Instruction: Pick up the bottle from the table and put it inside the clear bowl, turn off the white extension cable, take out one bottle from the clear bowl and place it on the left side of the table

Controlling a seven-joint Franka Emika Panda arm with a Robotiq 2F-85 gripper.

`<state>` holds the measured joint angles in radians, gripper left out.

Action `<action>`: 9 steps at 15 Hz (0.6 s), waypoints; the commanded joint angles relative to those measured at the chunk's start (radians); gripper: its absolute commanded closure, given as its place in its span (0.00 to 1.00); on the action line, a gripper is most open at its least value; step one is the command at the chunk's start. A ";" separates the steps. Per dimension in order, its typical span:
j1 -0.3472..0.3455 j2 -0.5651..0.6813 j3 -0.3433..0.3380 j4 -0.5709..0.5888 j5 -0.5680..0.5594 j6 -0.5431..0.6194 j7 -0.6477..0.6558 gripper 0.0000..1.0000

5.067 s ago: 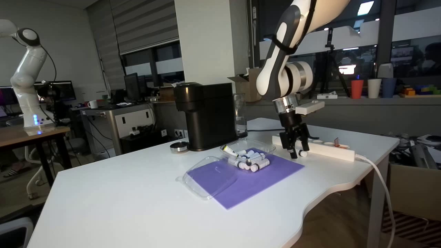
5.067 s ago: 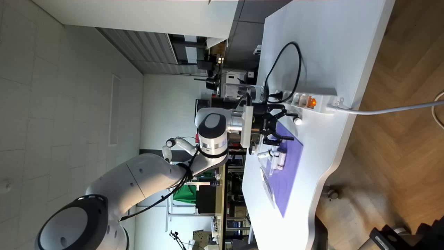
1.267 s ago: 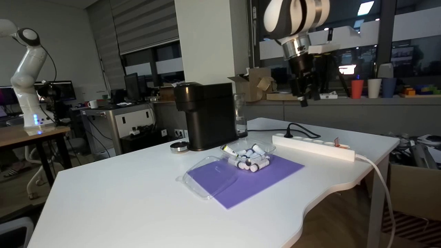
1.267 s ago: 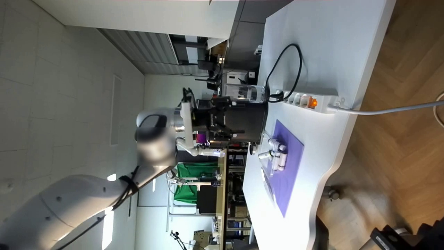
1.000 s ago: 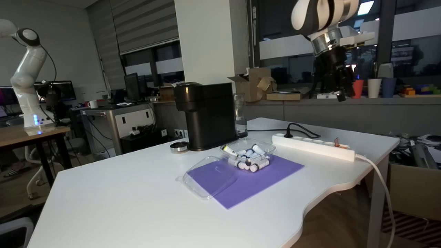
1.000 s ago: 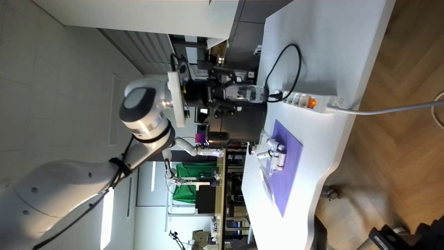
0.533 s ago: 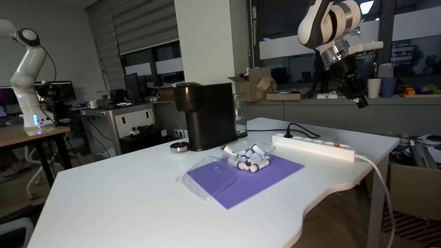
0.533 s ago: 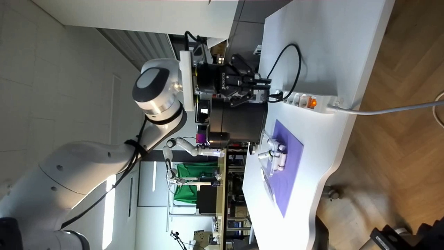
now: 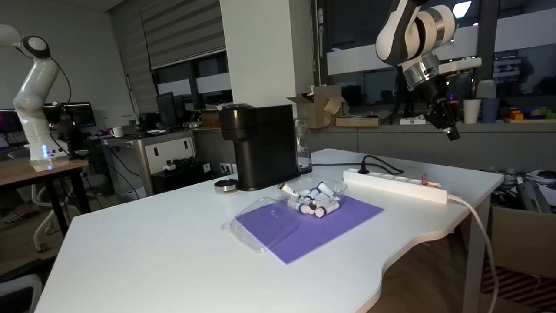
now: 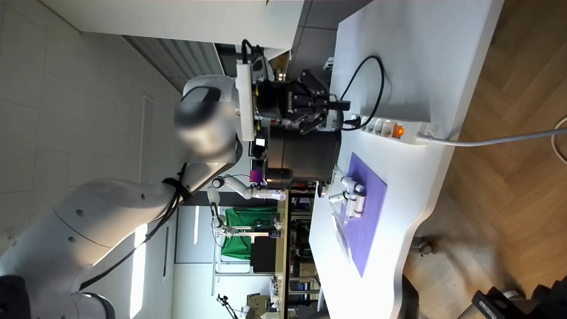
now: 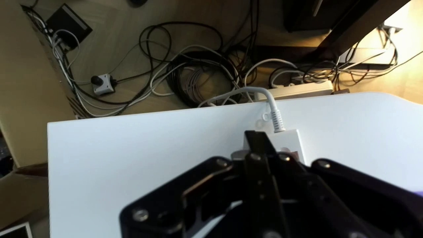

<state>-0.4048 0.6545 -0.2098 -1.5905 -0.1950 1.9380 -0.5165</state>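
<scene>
My gripper [image 9: 451, 134] hangs in the air above the white extension cable [image 9: 393, 186], fingertips together and nothing between them. In the wrist view the shut fingertips [image 11: 256, 133] cover part of the strip's cord end [image 11: 290, 138]. An orange switch [image 10: 399, 130] on the strip glows in an exterior view. The clear bowl [image 9: 345, 188] stands on the purple mat, holding several small white bottles; one bottle [image 9: 326, 189] leans on top at its far right side. The table [image 9: 173, 256] is white, with a curved cut-in edge.
A black plug [image 9: 363, 167] with a looped cord sits in the strip's far end. Behind the bowl stands a black machine [image 9: 265, 148] with a clear tank [image 9: 303, 148]. A clear lid [image 9: 263, 226] lies partly on the purple mat [image 9: 330, 234]. A metal ring [image 9: 226, 186] is beside the machine.
The bottle that lay by the strip is now in the bowl. My gripper has moved away from above the bowl toward the strip's cord end, tilted, raised and shut.
</scene>
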 commanded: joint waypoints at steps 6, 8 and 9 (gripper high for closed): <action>-0.062 -0.044 0.022 -0.203 0.020 0.250 -0.033 1.00; -0.082 -0.053 0.038 -0.245 0.045 0.310 -0.077 1.00; -0.094 -0.051 0.048 -0.259 0.065 0.344 -0.105 1.00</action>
<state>-0.4615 0.6469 -0.1954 -1.7733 -0.1691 2.2066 -0.5621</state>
